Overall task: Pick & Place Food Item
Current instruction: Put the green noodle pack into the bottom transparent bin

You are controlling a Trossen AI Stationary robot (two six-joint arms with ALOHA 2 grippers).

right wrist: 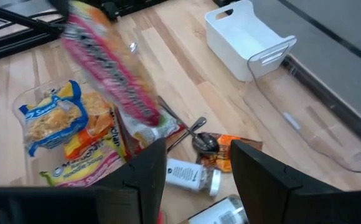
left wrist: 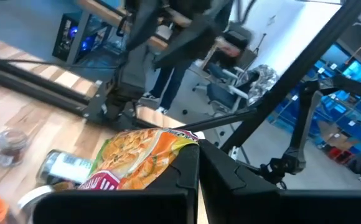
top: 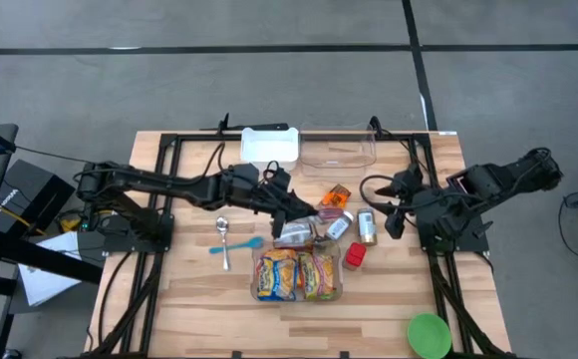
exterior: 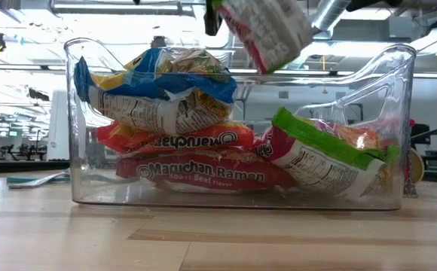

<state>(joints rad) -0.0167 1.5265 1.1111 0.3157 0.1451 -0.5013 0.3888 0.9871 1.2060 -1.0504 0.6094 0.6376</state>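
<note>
From above, the left gripper [top: 304, 217] is clenched on a noodle packet [top: 297, 233], carried over the clear bin's [top: 299, 295] far edge. The right gripper [top: 389, 211] waits half-spread, empty, beside small jars.

At table level, the packet [exterior: 267, 30] hangs above the bin [exterior: 399, 135].

From the left wrist, the packet [left wrist: 137, 158] looks light and crinkly; a pinch on its edge seam likely suits it.

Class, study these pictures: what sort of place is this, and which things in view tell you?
Probably a robotics lab or workshop: two arms bolted to a wooden table, bare ceiling ducts overhead, and blue storage shelving with office chairs behind.
</note>
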